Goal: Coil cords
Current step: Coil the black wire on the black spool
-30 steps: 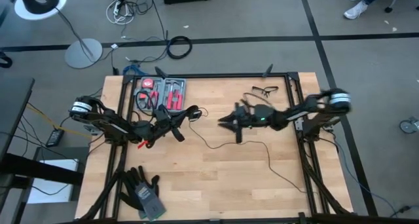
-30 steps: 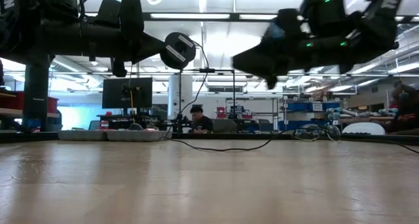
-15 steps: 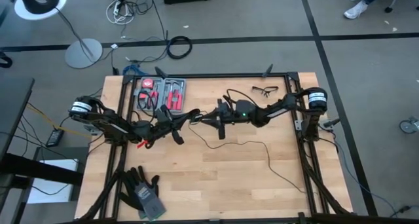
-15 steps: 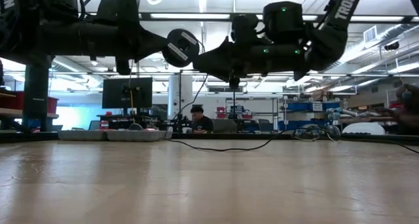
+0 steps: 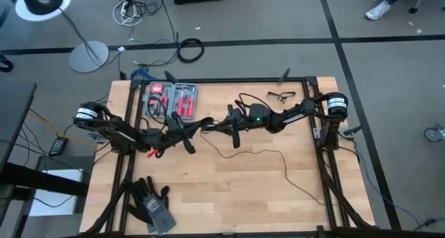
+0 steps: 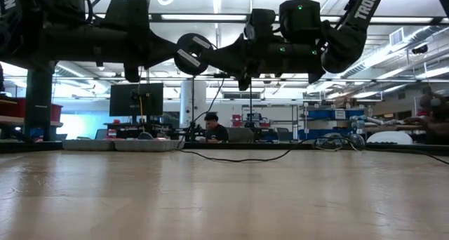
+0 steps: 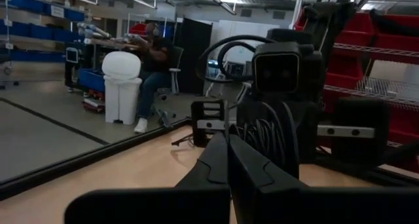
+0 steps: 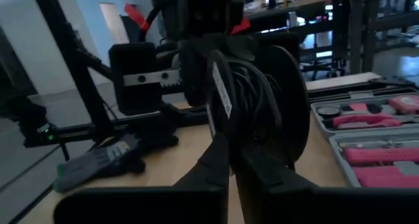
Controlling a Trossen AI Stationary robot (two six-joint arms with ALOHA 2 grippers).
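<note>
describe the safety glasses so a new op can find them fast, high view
Start at the light wooden table and go to its far edge, near the right arm's base. The clear, dark-framed safety glasses lie flat there alone, well right of the open grey tool case with red-handled tools.

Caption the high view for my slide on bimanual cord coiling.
Left gripper and right gripper meet above the table, while the thin black cord trails across the wood.
</note>
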